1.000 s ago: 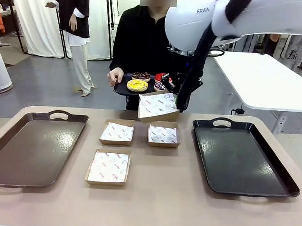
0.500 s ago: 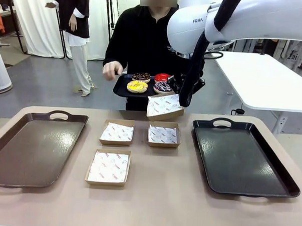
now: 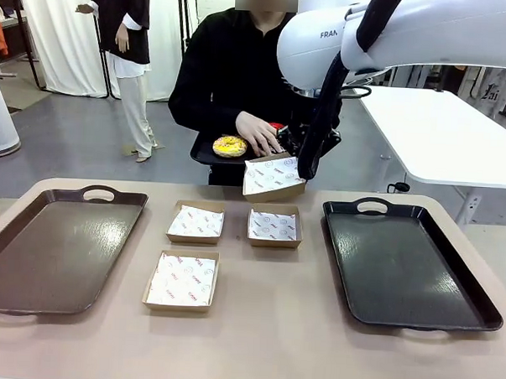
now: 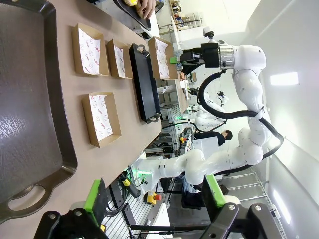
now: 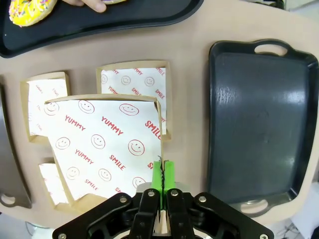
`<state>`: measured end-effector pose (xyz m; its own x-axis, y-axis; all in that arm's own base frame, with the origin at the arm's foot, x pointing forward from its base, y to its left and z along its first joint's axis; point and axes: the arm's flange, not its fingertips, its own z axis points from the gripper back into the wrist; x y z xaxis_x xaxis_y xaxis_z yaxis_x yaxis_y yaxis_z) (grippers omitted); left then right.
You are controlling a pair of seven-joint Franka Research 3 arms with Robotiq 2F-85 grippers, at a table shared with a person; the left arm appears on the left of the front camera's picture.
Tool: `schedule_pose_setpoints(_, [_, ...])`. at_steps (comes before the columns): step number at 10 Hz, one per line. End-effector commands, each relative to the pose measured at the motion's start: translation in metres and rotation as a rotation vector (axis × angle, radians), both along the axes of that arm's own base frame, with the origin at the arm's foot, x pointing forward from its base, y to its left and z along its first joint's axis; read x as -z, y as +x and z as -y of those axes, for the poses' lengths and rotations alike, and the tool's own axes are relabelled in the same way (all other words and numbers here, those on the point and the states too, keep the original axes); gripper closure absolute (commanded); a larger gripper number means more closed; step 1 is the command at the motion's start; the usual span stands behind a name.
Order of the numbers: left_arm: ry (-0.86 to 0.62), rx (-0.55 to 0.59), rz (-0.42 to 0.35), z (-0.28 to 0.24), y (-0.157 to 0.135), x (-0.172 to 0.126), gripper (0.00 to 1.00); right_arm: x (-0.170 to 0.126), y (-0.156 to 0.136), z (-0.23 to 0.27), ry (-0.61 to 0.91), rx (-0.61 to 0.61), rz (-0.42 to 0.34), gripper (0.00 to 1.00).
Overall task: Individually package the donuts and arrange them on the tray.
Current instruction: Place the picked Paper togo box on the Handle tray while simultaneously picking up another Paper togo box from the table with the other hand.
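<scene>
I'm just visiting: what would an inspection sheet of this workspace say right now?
Surface: beige table, brown tray at left, black tray at right.
Job's things: three lined boxes on the table, a fourth box held up; yellow donut on the person's tray, a hand beside it.
Clutter: nothing seen.
Grippers: right gripper shut on fourth box's edge; left gripper open, empty.
Cables: black hose along right arm.
Surroundings: white table behind.

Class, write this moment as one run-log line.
right claw: shut on lined box, aloft | left claw: open | person's hand: over donut tray | yellow donut: on that tray
</scene>
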<state>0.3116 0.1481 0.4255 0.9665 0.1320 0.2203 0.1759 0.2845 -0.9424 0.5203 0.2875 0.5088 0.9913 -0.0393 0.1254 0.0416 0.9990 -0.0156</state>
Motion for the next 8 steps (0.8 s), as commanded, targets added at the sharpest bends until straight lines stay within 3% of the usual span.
schedule_pose_setpoints(1, [-0.01, 0.004, 0.016, -0.0021, -0.0009, -0.0012, 0.0, -0.0012, 0.0006, 0.0011, 0.007, 0.01, 0.012, 1.0])
schedule_pose_setpoints(8, [-0.01, 0.004, 0.016, -0.0021, -0.0009, -0.0012, 0.0, -0.0012, 0.0006, 0.0011, 0.007, 0.01, 0.012, 1.0])
